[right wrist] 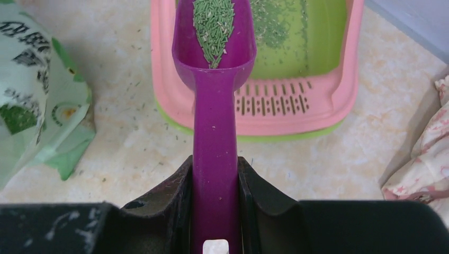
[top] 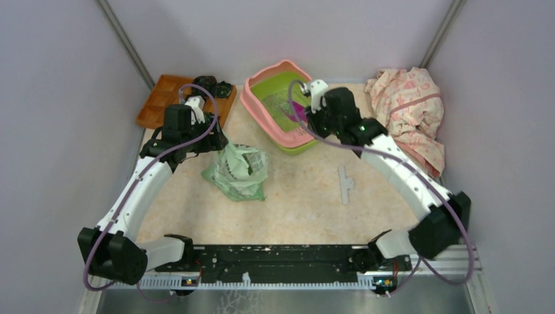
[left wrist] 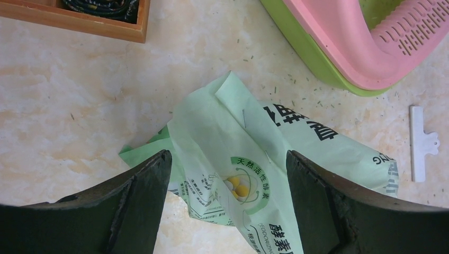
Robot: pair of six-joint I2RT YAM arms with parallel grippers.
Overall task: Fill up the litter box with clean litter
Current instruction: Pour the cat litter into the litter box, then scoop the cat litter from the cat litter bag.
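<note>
Lime green and pink-rimmed, the litter box (top: 252,104) sits angled at the far middle of the bench (top: 301,203), near the back wall. Its slotted grate end faces the right arm. A speckled patch of litter (right wrist: 275,21) lies in the far part of the basin. The right tool (right wrist: 214,161) is clamped narrow on the handle of a purple scoop (right wrist: 214,132). The scoop's bowl is over the grate end and basin and carries a heap of granules. The left tool (left wrist: 227,156) hangs above a crumpled pale green bag (left wrist: 227,153) with its jaws spread wide and holding nothing. From the wrist view the fingers frame the bag on both sides. A strip of bare, granule-dusted bench separates the bag from the box's near edge. A wooden tray (top: 157,104) lies at the far left corner, just beside the box. A pink patterned cloth (top: 409,111) is heaped against the right wall, a little apart from the box. A flat grey clip (top: 345,184) lies alone on the bench between the bag and the right arm. Grey walls close in on the bench's left, right and far edges.
</note>
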